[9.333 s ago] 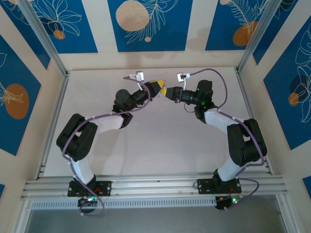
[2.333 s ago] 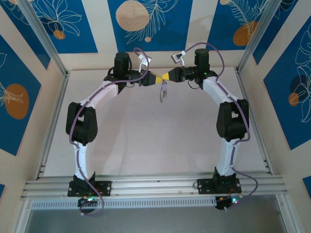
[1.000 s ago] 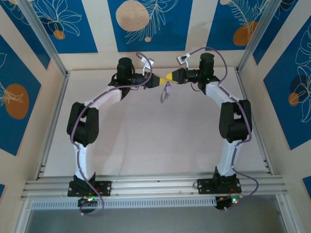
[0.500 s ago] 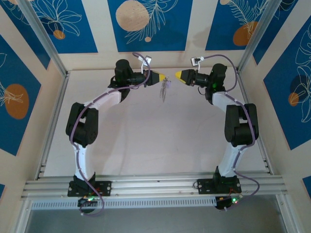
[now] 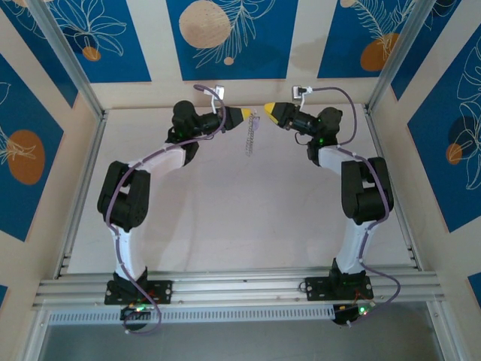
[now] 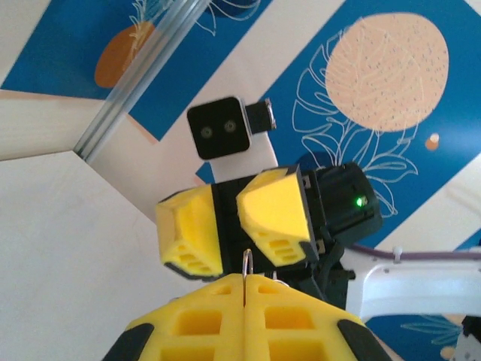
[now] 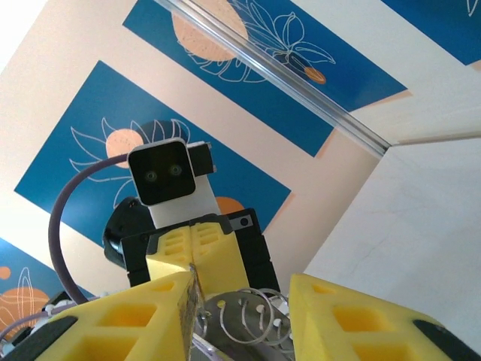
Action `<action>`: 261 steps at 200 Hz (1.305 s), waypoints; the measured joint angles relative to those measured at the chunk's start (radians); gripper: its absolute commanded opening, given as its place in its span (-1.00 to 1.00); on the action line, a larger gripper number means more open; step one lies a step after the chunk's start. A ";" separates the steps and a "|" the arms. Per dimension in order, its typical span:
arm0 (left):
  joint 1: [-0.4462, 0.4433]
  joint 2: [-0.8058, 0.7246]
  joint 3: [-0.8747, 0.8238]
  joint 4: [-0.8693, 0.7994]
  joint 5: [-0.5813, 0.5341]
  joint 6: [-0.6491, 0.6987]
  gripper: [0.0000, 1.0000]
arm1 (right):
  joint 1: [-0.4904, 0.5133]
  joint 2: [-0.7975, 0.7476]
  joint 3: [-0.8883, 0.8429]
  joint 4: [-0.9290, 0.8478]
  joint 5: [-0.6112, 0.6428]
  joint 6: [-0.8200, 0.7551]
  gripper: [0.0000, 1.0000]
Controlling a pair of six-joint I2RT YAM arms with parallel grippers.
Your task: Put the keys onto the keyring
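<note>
My left gripper (image 5: 243, 114) is raised near the back wall and shut on the keyring (image 6: 246, 261), a thin metal loop that pokes up from between its yellow fingers. A bunch of small silver keys (image 5: 249, 137) hangs below it. My right gripper (image 5: 268, 110) faces it a short gap away, open and holding nothing. In the right wrist view the silver keys and their small rings (image 7: 249, 321) dangle between my open right fingers (image 7: 143, 312), under the shut left gripper (image 7: 192, 248). From above I can make out the lilac-headed key.
The pale table (image 5: 225, 210) lies well below both raised grippers. The back wall with blue panels (image 5: 225, 45) stands close behind them. Aluminium posts (image 5: 68, 60) frame the corners, and a rail (image 5: 240, 286) runs along the near edge.
My right gripper has opened and drawn back to the right, away from the left gripper. The key bunch stays hanging from the left gripper, and both grippers have shifted slightly toward the back wall.
</note>
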 measured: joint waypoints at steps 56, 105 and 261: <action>0.000 -0.005 -0.028 0.083 -0.100 -0.090 -1.00 | 0.027 0.035 0.003 0.080 0.037 0.041 -0.21; 0.000 -0.013 -0.028 0.113 -0.138 -0.117 -1.00 | 0.049 0.046 0.020 0.112 0.036 0.051 -0.19; 0.000 -0.014 -0.028 0.116 -0.145 -0.125 -1.00 | 0.081 0.067 0.042 0.164 0.005 0.078 -1.00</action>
